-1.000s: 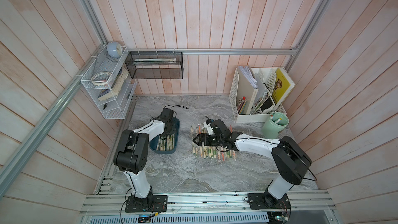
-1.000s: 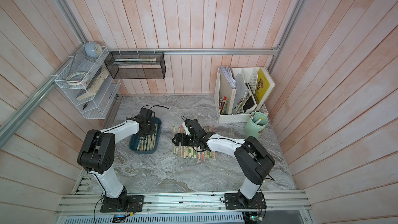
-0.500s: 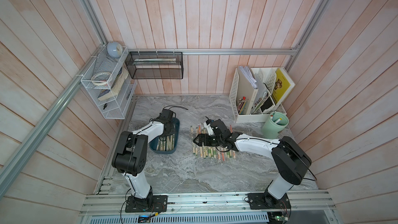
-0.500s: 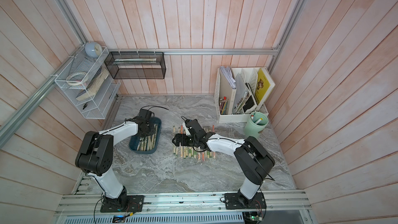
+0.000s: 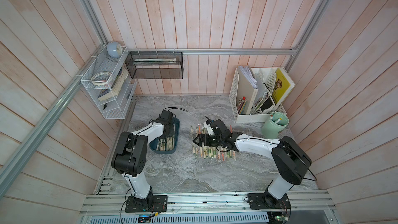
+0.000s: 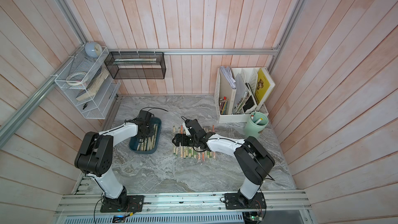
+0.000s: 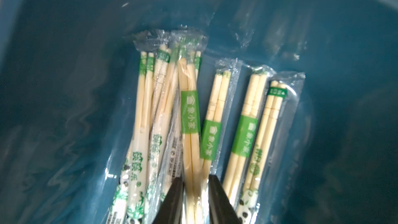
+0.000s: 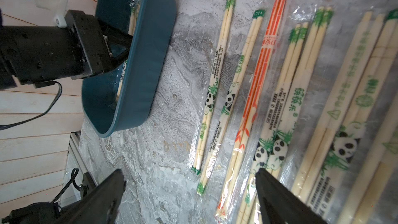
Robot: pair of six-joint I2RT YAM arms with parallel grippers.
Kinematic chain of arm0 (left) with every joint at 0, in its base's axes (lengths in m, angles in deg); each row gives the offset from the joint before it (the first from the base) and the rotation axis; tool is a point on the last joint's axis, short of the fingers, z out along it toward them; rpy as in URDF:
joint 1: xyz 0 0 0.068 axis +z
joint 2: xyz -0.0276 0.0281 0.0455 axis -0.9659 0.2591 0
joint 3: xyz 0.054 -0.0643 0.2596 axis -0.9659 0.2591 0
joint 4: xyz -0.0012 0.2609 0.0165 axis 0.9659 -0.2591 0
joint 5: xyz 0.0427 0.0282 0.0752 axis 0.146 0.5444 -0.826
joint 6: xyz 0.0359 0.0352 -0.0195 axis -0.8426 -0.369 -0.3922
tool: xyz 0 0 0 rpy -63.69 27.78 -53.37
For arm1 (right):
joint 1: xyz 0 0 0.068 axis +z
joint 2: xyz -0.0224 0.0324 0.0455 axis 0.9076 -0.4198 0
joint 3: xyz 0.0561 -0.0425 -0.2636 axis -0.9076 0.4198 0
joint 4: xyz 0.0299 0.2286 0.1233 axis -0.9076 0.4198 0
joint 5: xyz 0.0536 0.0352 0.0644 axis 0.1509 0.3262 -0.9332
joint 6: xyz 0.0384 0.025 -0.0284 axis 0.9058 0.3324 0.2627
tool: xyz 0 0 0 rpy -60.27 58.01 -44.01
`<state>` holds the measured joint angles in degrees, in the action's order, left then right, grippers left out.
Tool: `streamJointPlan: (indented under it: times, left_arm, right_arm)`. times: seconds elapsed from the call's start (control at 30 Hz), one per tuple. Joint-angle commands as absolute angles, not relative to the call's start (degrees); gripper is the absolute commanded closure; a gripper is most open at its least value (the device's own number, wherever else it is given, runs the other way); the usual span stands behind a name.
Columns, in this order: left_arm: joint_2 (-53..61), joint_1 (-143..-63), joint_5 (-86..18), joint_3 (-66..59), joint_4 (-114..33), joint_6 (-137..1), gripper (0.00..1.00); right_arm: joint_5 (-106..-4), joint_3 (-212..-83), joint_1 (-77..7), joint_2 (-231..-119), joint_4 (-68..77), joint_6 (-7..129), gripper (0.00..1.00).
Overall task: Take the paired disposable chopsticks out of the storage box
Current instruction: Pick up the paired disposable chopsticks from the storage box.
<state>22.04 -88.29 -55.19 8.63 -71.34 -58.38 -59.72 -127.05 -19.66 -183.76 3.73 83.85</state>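
Left wrist view: your left gripper is part open at one of the paired disposable chopsticks inside the storage box. Your right gripper hangs spread wide above pairs lying on the table.

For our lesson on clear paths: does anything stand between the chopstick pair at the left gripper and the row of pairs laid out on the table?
The left gripper is part open at a chopstick pair inside the storage box, so the box's wall facing the row lies between. The open right gripper hovers over the row's nearest pairs.
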Motion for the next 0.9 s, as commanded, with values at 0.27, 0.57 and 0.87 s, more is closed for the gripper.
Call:
streamJointPlan:
  times: [0.27, 0.57, 0.87]
  left_arm:
    - [22.72, -88.17, -55.4, 9.64, -70.33, -57.96, 0.76]
    - [24.04, -88.17, -55.74, 9.16, -70.91, -58.44, 0.76]
    - [23.39, -88.16, -55.58, 8.3, -71.89, -58.77, 0.85]
  right_arm:
    - [-59.59, -126.26, -19.31, -182.57, 3.24, 83.54, 0.03]
    - [-59.4, -126.6, -19.34, -182.18, 3.64, 83.45, 0.03]
    - [-59.22, -126.97, -19.36, -182.09, 3.99, 83.26, 0.03]
